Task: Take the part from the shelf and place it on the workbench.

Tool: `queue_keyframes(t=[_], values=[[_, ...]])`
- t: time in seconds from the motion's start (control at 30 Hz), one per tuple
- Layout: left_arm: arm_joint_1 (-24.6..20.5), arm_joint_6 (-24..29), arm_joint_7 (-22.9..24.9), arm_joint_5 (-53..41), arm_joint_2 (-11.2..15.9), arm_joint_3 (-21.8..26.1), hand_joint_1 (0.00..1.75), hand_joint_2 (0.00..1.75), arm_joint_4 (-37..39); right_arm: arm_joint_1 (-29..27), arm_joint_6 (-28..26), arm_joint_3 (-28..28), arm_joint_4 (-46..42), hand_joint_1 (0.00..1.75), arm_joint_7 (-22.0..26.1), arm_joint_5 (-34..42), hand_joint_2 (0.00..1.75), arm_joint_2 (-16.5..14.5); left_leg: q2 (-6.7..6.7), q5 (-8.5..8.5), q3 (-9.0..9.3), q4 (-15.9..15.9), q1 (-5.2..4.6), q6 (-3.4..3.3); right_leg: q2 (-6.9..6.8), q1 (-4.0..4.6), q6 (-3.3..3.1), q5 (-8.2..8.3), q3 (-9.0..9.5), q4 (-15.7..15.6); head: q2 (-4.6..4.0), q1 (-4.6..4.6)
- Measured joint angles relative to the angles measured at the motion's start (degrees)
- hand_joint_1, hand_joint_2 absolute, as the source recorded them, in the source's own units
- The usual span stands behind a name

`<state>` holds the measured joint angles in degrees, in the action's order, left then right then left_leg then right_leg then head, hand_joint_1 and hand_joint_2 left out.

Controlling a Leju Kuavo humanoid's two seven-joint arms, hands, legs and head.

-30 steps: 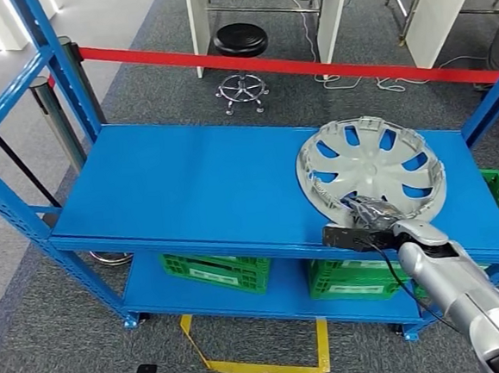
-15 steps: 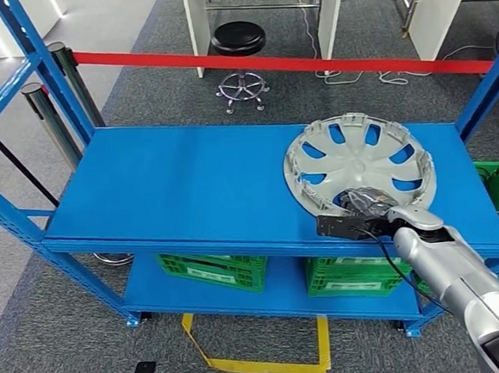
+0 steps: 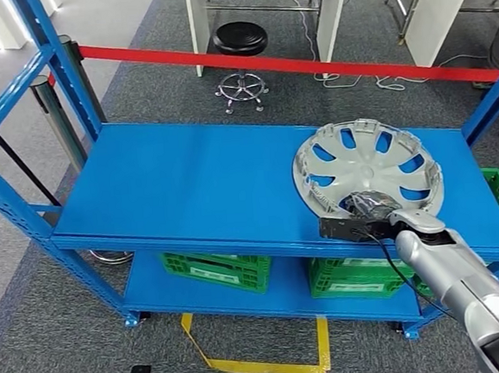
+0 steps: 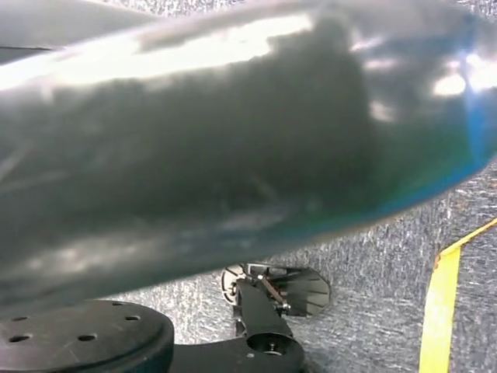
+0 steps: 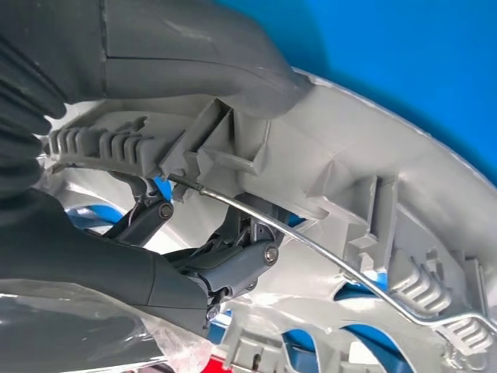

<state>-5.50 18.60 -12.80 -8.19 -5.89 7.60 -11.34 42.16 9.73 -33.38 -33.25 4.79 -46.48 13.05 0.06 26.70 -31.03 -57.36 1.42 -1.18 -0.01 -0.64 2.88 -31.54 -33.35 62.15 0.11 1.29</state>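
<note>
Right hand (image 3: 366, 205) grips hubcap (image 3: 367, 167) rim | hubcap on shelf (image 3: 188, 187) | lift and carry to workbench remain

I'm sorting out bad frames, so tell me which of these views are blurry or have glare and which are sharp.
Head view: sharp and evenly lit, hubcap and blue shelf crisp. Left wrist view: a smeared, out-of-focus shape with bright glare streaks across most of it; the yellow floor tape is clearer. Right wrist view: sharp on the hubcap's ribs, right hand close and dark.
</note>
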Motion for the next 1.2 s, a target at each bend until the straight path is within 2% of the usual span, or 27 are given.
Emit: queue_keyframes(t=[0.07,0.1,0.13,0.17,0.23,0.27,0.3,0.33,0.43,0.47,0.5,0.57,0.6,0.63,0.67,0.73,0.77,0.8,0.83,0.87,0.93,1.13,1.2], values=[[0.1,0.0,0.0,0.0,0.0,0.1,0.0,0.0,0.0,0.0,0.0,-0.1,0.2,1.75,0.2,0.1,1.75,0.0,0.15,-0.07,-0.28,0.0,-0.16,-0.13,0.01,-0.01,0.01,-3.46,-3.83,7.7,0.0,0.05],[0.2,0.0,0.0,0.0,0.0,0.1,0.0,0.0,0.0,0.0,0.0,-0.1,0.3,1.75,0.2,0.1,1.75,0.0,0.2,-0.07,-0.3,0.0,-0.26,-0.15,0.01,0.02,-0.06,-3.91,-4.91,9.9,0.0,0.03],[0.3,0.0,0.0,0.0,0.0,0.1,0.0,0.0,0.0,0.0,0.0,-0.2,0.4,1.75,0.3,0.2,1.75,0.0,0.22,-0.06,-0.25,0.0,-0.35,-0.16,0.02,0.06,-0.22,-3.24,-4.97,10.1,0.0,0.03],[0.3,0.0,0.0,0.0,0.0,0.1,0.0,0.0,0.0,0.1,-0.1,-0.2,0.4,1.75,0.4,0.2,1.75,0.0,0.22,-0.04,-0.13,0.0,-0.41,-0.17,0.02,0.15,-0.47,-1.57,-3.88,7.9,0.01,0.04],[0.2,0.0,0.0,-0.1,0.0,0.2,0.0,0.0,0.0,0.4,-0.2,-0.4,0.5,1.75,0.4,0.3,1.75,0.0,0.17,0.05,0.1,-0.1,-0.52,-0.05,0.09,0.5,-1.26,2.23,0.01,0.1,0.01,0.06],[0.1,0.0,0.0,-0.1,-0.1,0.2,0.0,0.0,0.0,0.7,-0.3,-0.5,0.6,1.75,0.4,0.3,1.75,0.0,0.14,0.11,0.11,-0.1,-0.59,0.15,0.03,0.68,-1.58,3.35,1.58,-3.2,0.01,0.01],[-0.1,0.0,0.0,-0.2,-0.1,0.2,0.0,0.0,0.0,0.9,-0.4,-0.6,0.6,1.75,0.4,0.3,1.75,0.0,0.13,0.15,0.03,-0.1,-0.62,0.42,0.0,0.86,-1.82,3.81,2.42,-5.1,0.0,-0.03],[-0.2,0.0,0.0,-0.2,-0.2,0.2,0.0,0.0,0.0,1.0,-0.5,-0.8,0.6,1.39,0.5,0.4,1.75,-0.1,0.11,0.15,-0.03,-0.1,-0.6,0.76,-0.05,1.02,-2.0,3.79,2.58,-5.8,0.0,-0.05],[-0.5,0.1,0.0,-0.2,-0.2,0.2,0.0,0.0,0.0,1.1,-0.9,-1.1,0.5,0.08,0.6,0.5,1.75,-0.3,0.06,0.59,-0.12,-0.8,-0.31,1.7,-0.22,0.96,-2.74,4.38,3.09,-6.3,0.01,-0.09],[-0.5,0.1,0.0,-0.2,-0.2,0.3,0.0,0.0,0.0,1.1,-1.3,-1.2,0.5,0.0,0.6,0.5,1.75,-0.4,0.02,1.63,-0.71,-2.3,-0.33,1.88,-0.32,0.82,-3.04,4.66,3.38,-6.6,0.01,-0.15],[-0.4,0.2,0.0,-0.2,-0.2,0.3,0.0,0.0,0.0,0.9,-1.7,-1.3,0.5,0.0,0.4,0.5,1.75,-0.6,-0.02,3.23,-1.89,-5.0,-0.33,2.0,-0.43,0.69,-3.26,4.89,3.55,-6.8,0.0,-0.2],[-0.2,0.2,-0.1,-0.2,-0.1,0.6,0.0,0.0,0.0,0.2,-2.9,-1.5,0.5,0.0,0.0,0.3,0.87,-0.9,-0.06,6.92,-5.32,-12.4,-0.4,2.35,-0.51,0.7,-3.47,5.0,3.31,-6.8,0.0,-0.29],[0.1,0.2,-0.1,-0.2,0.0,0.7,0.0,0.0,0.0,-0.1,-3.4,-1.6,0.6,0.0,-0.2,0.1,0.44,-1.1,-0.05,7.78,-6.54,-15.1,-0.38,2.54,-0.5,0.71,-3.49,5.0,3.24,-6.8,0.0,-0.29],[0.3,0.2,-0.2,-0.2,0.0,0.8,0.0,0.0,0.0,-0.5,-3.8,-1.6,0.6,0.0,-0.5,0.0,0.0,-1.2,-0.05,7.55,-6.91,-15.9,-0.37,2.66,-0.48,0.71,-3.49,5.0,3.2,-6.8,0.0,-0.3],[0.5,0.2,-0.2,-0.2,0.0,0.9,0.0,0.0,0.0,-0.7,-4.1,-1.7,0.6,0.0,-0.8,-0.2,0.0,-1.2,-0.05,6.19,-6.2,-14.3,-0.35,2.71,-0.47,0.68,-3.46,4.99,3.22,-6.8,0.0,-0.32],[0.6,0.1,-0.5,-0.3,0.1,1.0,0.0,0.0,0.0,-0.9,-4.8,-1.8,0.6,0.0,-1.1,-0.5,0.0,-1.2,0.08,2.42,-2.64,-6.7,-0.3,2.69,-0.53,0.69,-3.19,4.87,3.26,-6.6,0.0,-0.33],[0.6,0.1,-0.6,-0.3,0.0,1.0,0.0,0.0,0.0,-1.0,-5.3,-1.9,0.6,0.0,-1.3,-0.8,0.0,-1.2,0.08,1.1,-1.02,-3.2,-0.3,2.47,-0.55,0.79,-2.91,4.73,3.15,-6.4,0.0,-0.31],[0.6,0.1,-0.7,-0.3,0.0,1.1,0.0,0.0,0.0,-1.0,-5.8,-1.9,0.6,0.0,-1.4,-0.9,0.0,-1.2,0.08,0.46,0.0,-0.9,-0.34,2.18,-0.59,0.9,-2.59,4.62,3.0,-6.2,0.0,-0.21],[0.7,0.0,-0.8,-0.4,0.0,1.2,0.0,0.0,0.0,-1.1,-6.3,-2.0,0.6,0.0,-1.5,-1.2,0.0,-1.2,0.03,0.36,0.39,0.1,-0.44,1.8,-0.6,1.0,-2.25,4.57,2.95,-6.2,0.0,-0.14],[0.7,0.0,-0.9,-0.4,0.0,1.2,0.0,0.0,0.0,-1.3,-6.8,-2.0,0.6,0.0,-1.6,-1.3,0.0,-1.2,-0.07,0.3,0.36,0.2,-0.54,1.38,-0.6,1.0,-1.96,4.6,2.95,-6.2,0.0,-0.05],[0.9,0.0,-0.9,-0.5,0.0,1.3,0.0,0.0,0.0,-1.5,-7.5,-2.0,0.6,0.0,-1.6,-1.5,0.0,-1.2,-0.09,0.24,0.33,0.1,-0.71,1.01,-0.62,0.91,-1.64,4.78,3.19,-6.4,0.0,-0.02],[0.9,0.0,-0.9,-0.5,0.0,1.3,0.0,0.0,0.0,-1.5,-7.6,-2.0,0.6,0.0,-1.6,-1.5,0.0,-1.2,-0.1,0.19,0.34,0.2,-0.72,0.9,-0.62,0.89,-1.56,4.81,3.2,-6.5,0.0,-0.02],[0.9,0.0,-0.9,-0.5,0.0,1.3,0.0,0.0,0.0,-1.6,-7.9,-2.0,0.6,0.0,-1.6,-1.5,0.0,-1.2,-0.02,-0.09,0.37,0.5,-0.51,0.51,-0.53,0.84,-1.27,4.45,2.79,-6.2,0.0,0.0]])
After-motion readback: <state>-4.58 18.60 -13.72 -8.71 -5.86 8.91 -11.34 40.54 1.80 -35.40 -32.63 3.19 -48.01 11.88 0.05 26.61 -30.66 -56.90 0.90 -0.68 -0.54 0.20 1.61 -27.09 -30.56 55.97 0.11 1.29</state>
